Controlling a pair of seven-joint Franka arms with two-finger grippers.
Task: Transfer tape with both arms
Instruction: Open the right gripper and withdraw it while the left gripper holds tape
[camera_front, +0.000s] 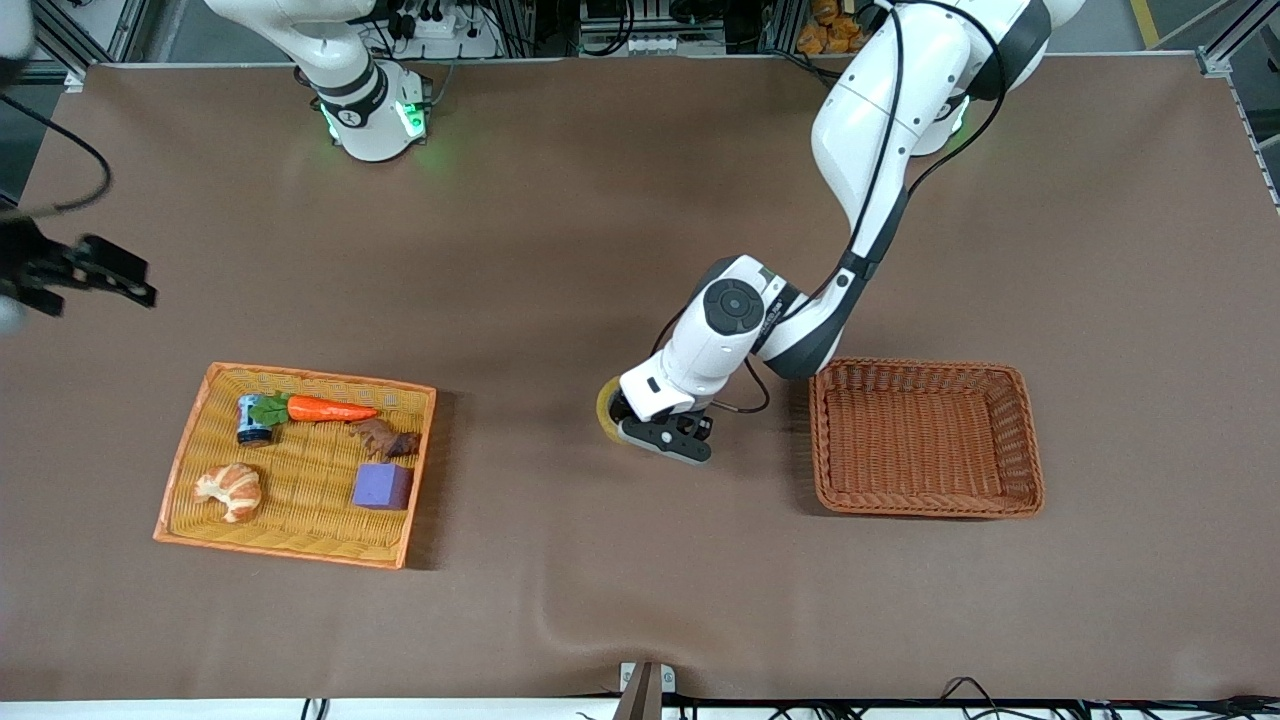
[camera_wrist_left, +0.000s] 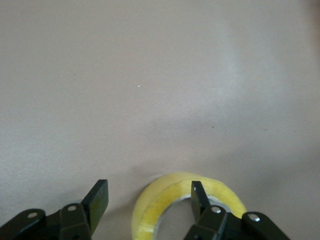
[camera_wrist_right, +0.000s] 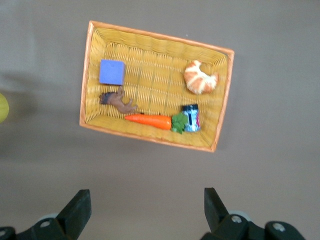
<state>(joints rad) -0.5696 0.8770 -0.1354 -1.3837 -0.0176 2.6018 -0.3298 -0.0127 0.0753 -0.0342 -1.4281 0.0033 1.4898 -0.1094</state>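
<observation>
Left claw (camera_wrist_left: 149, 199) astride unlabelled tape (camera_wrist_left: 172, 192).

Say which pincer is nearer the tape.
Left. The left pincer straddles the tape rim, one finger inside the core. The right pincer hangs open past the yellow tray.

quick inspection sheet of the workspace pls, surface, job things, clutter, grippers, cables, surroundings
surface: brown table cloth, a wrinkle at the edge nearest the front camera
job's things: tape flat on the cloth between the two baskets; brown basket empty
clutter: orange tray holds carrot, croissant, purple block, can, brown figure
grippers: left gripper open, one finger inside the tape ring, one outside; right gripper open above the cloth beside the tray
cables: black cable along the left arm
surroundings: aluminium frame
</observation>
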